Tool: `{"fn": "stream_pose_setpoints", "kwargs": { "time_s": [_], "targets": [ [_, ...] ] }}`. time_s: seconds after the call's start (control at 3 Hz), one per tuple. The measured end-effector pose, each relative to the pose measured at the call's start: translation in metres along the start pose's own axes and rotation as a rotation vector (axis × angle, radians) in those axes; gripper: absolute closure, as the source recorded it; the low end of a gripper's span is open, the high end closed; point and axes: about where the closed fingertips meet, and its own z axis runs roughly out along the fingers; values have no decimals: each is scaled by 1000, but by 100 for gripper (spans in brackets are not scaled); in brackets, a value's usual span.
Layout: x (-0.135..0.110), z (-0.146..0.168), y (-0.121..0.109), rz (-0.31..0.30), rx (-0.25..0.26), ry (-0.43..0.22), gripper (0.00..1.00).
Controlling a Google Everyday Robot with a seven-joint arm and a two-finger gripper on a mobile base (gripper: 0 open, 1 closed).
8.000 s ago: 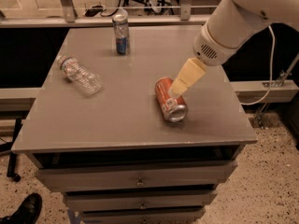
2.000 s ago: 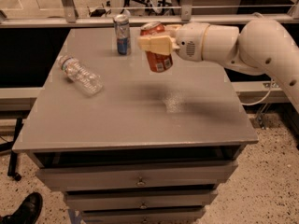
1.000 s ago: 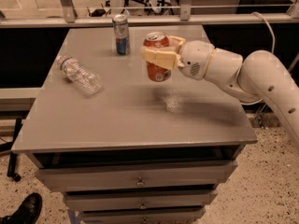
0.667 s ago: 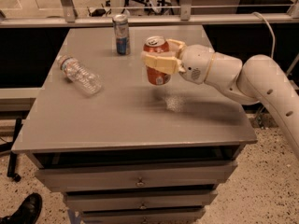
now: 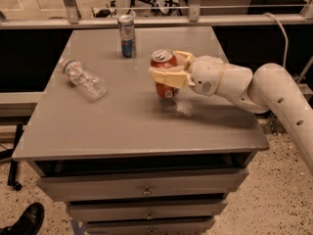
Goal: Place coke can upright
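One thing matters at this step: getting the coke can onto its base cleanly and letting go without tipping it. It sits upright right of the middle of the grey table, silver top up, with the cream fingers of the gripper clamped on its sides, one across the front and one behind. The arm reaches in from the right, roughly level with the tabletop.

You cannot tell from this angle whether the can's base is touching the surface or hanging just above it, so treat it as unseated. Lower slowly and straight down, keeping the wrist level so the whole bottom rim meets the table at once, not one edge first. Once it is seated, spread the fingers evenly and only enough to clear the can; a lopsided release would likely drag or tilt it.

Then pull back along the arm's own line, to the right, and lift a little as you go, so that neither finger clips the rim. The slim blue-and-silver can stands well apart at the back and the clear water bottle lies on its side well to the left, so neither should crowd you. The likeliest failure, in my judgement, is opening too early and dropping the can onto one edge.
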Motion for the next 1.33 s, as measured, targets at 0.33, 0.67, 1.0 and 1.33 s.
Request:
{"fn": "stream_pose_setpoints", "kwargs": {
  "time_s": [0.33, 0.67, 1.0, 1.33],
  "targets": [
    [12, -3, 2, 17, -11, -6, 85],
    [21, -3, 4, 30, -26, -1, 54],
    [24, -3, 4, 32, -36, 7, 30],
    [23, -7, 2, 26, -38, 23, 6]
  ]
}}
